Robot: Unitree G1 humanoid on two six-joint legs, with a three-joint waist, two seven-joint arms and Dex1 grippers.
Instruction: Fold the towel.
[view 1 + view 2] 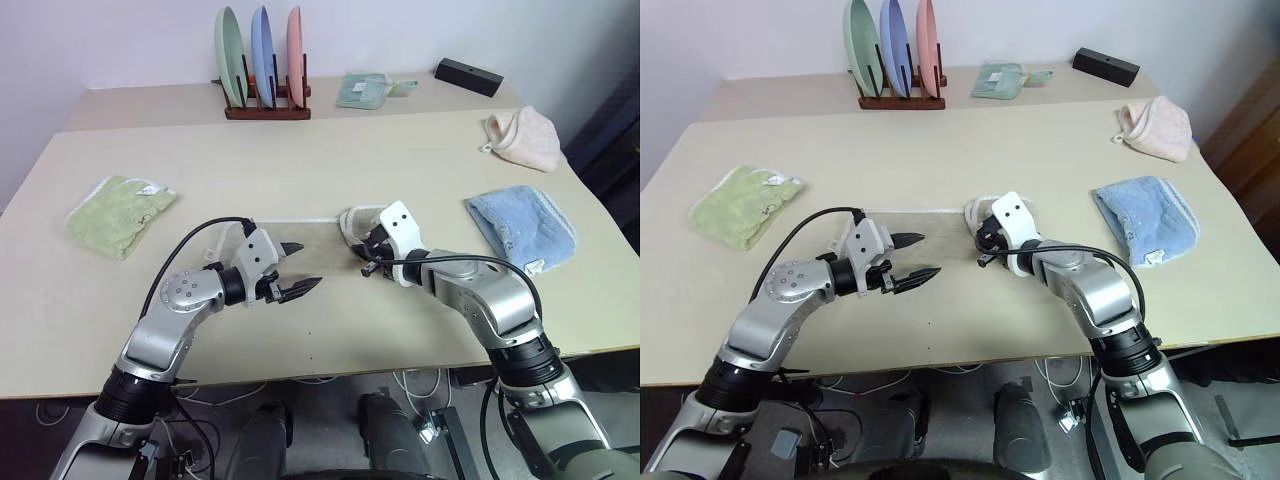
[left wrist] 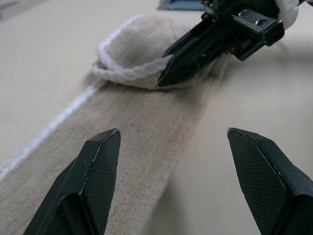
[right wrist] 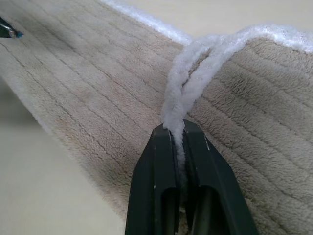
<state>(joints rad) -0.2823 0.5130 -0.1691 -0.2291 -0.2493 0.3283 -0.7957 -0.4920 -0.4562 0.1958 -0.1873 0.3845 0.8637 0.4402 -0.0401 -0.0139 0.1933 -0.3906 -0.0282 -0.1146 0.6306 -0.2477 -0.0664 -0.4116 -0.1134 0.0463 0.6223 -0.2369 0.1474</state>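
Both grippers over towel [image 1: 310, 235] — right gripper [image 3: 178, 134] pinching its white trim [image 3: 195, 54].

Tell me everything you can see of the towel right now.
The towel is beige-tan ribbed plush with white corded edge trim, lying as a long narrow strip across the middle of the table. Its right end is lifted and curled back over the strip. The right hand pinches the white trim there between nearly closed fingers. The left hand hangs open just above the strip's other part, apparently not touching it.
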